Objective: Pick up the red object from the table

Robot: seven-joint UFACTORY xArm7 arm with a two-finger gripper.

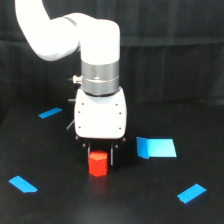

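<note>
In the exterior view, the small red-orange hexagonal block (98,164) is seen on the matte black table (55,200), directly beneath the white gripper (99,154), between its dark fingers. The grasping step is judged to be in hand, though whether the fingers are clamped on the block cannot be told. Next, a firm closure followed by a straight lift is called for.

White arm enters from upper part of the exterior view's left, elbows over and drops straight down, silver wrist ring above a white boxy gripper housing. Gripper (99,156) points vertically down, low near the surface, dark fingers (112,154) apart with something red between them. Actual contact of the pads can't be made out.
</note>
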